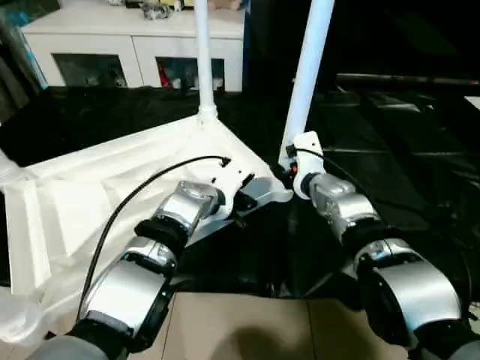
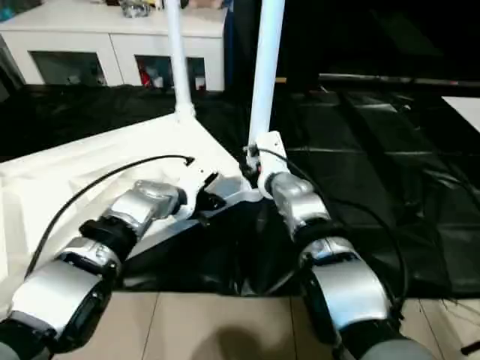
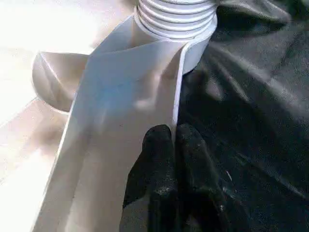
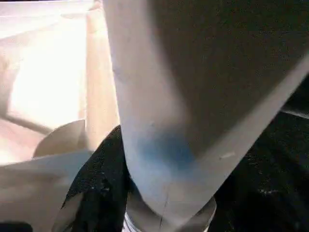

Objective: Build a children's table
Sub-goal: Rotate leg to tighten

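- Tabletop [image 1: 112, 195] lies underside up on the black sheet [image 1: 390, 150], filling the left and centre of my head views; ribs face up.
- One leg [image 1: 203, 52] stands upright in the far corner socket, upper centre of frame.
- Second leg [image 1: 306, 75] rises at a slight tilt from the near right corner, just right of the first.
- Left gripper [image 3: 174, 145] sits at the tabletop's near right edge, centre of frame. In the left wrist view I see its fingers [image 3: 157, 159] together, pinched on the thin edge wall of the tabletop, one on each side of the rim.
- Same view: the threaded end of a leg sits in the corner socket [image 3: 176, 19] just beyond the fingers.
- Right gripper [image 1: 289, 169] is at the base of the tilted leg, centre right. In the right wrist view the leg fills most of the picture and a black finger [image 4: 101, 179] lies against its side; I read it as fingers clamped round the leg.
- Black cable [image 1: 135, 191] arcs over the left forearm.
- White cabinet [image 1: 135, 45] with glass doors stands at upper left, behind the worktop area.
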Controlling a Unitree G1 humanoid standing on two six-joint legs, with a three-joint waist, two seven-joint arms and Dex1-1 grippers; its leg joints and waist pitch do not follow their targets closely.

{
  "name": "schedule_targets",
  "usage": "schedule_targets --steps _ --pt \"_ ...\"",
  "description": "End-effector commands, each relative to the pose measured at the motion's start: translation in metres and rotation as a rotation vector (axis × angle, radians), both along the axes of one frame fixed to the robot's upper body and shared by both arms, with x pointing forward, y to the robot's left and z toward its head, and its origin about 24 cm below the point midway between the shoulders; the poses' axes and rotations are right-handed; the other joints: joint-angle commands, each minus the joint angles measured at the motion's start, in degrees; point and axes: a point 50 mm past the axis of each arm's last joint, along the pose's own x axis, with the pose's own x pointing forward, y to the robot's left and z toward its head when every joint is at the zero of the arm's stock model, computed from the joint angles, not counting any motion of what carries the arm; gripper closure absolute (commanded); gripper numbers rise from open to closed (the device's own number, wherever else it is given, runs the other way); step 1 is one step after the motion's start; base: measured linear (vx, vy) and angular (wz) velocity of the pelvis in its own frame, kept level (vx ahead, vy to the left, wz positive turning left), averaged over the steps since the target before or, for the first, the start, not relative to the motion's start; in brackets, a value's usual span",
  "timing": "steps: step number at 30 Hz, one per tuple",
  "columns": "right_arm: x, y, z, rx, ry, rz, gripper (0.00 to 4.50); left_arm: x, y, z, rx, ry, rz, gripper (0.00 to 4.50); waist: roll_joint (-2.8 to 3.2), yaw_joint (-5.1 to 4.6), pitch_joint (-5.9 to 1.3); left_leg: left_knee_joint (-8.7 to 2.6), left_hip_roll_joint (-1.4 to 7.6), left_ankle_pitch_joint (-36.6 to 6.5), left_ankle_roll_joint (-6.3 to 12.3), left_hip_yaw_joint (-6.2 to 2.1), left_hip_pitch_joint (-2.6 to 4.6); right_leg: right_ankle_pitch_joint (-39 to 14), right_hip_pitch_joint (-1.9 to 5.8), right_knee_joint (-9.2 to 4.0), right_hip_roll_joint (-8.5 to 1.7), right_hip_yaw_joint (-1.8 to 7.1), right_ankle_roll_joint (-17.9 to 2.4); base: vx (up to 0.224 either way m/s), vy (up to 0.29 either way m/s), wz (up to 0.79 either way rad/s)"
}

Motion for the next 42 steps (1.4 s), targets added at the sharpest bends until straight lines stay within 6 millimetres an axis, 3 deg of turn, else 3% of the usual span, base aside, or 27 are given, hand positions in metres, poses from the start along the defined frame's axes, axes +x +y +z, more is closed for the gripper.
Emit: schedule_targets --steps 1,4,10,17,18,21,30,39,42 --pt "-0.040 0.007 -0.066 -0.036 0.339 0.014 2.56 0.008 0.009 0.006 0.037 -0.048 0.102 4.50 -0.18 0.04 -2.08 -4.59 3.00 -11.54 1.07 -1.25 0.10 -9.22 0.93 -5.29 -5.30 3.70 -10.96 0.000 0.000 0.00" --pt "-0.038 0.011 -0.064 -0.022 0.338 0.009 2.56 0.009 0.013 0.004 0.044 -0.043 0.110 4.50 -0.22 0.01 -2.10 -4.67 3.01 -11.25 1.14 -1.19 0.16 -8.22 1.00 -5.31 -5.31 3.62 -11.01 0.000 0.000 0.00" --pt "-0.036 0.013 -0.061 -0.022 0.329 0.004 2.56 0.008 0.013 0.003 0.041 -0.035 0.100 4.50 -0.09 -0.08 -1.80 -5.06 3.09 -14.43 0.20 -1.23 0.41 -14.02 0.73 -6.08 -5.49 3.75 -9.77 0.000 0.000 0.00" --pt "-0.033 0.017 -0.056 0.002 0.316 0.035 2.56 0.008 0.011 0.004 0.031 -0.033 0.071 4.50 -0.08 -0.13 -1.70 -5.24 3.13 -14.45 0.19 -1.22 0.34 -14.50 0.64 -6.25 -5.46 3.81 -9.44 0.000 0.000 0.00" --pt "-0.033 0.018 -0.054 0.009 0.314 0.045 2.21 0.008 0.011 0.004 0.029 -0.034 0.065 4.50 -0.08 -0.14 -1.67 -5.26 3.12 -14.58 0.19 -1.24 0.35 -14.80 0.61 -6.30 -5.47 3.80 -9.37 0.000 0.000 0.00" --pt "-0.030 0.018 -0.050 0.035 0.304 0.049 1.83 0.007 0.010 0.006 0.015 -0.036 0.047 4.50 -0.18 -0.19 -1.68 -5.33 3.16 -14.52 0.24 -1.26 0.29 -15.16 0.62 -6.33 -5.49 3.80 -9.21 0.000 0.000 0.00" --pt "-0.021 0.019 -0.036 0.077 0.247 0.077 1.10 0.007 0.010 0.007 0.008 -0.043 0.022 4.50 -0.15 -0.33 -1.58 -5.42 3.28 -14.71 0.23 -1.29 0.27 -15.52 0.52 -6.37 -5.60 3.85 -9.48 0.000 0.000 0.00" --pt "-0.010 0.017 -0.015 0.120 0.141 0.138 0.27 0.006 0.013 0.008 0.014 -0.063 -0.024 4.50 -0.11 -0.27 -1.75 -5.18 3.24 -11.78 1.26 -1.09 0.06 -9.94 0.83 -5.83 -5.53 3.78 -11.06 0.000 0.000 0.00" --pt "-0.008 0.014 -0.009 0.119 0.103 0.179 0.02 0.006 0.015 0.009 0.011 -0.065 -0.048 4.50 0.02 -0.29 -1.89 -4.96 3.30 -9.75 1.93 -1.02 -0.10 -5.20 1.10 -5.27 -5.41 3.66 -12.33 0.000 0.000 0.00"
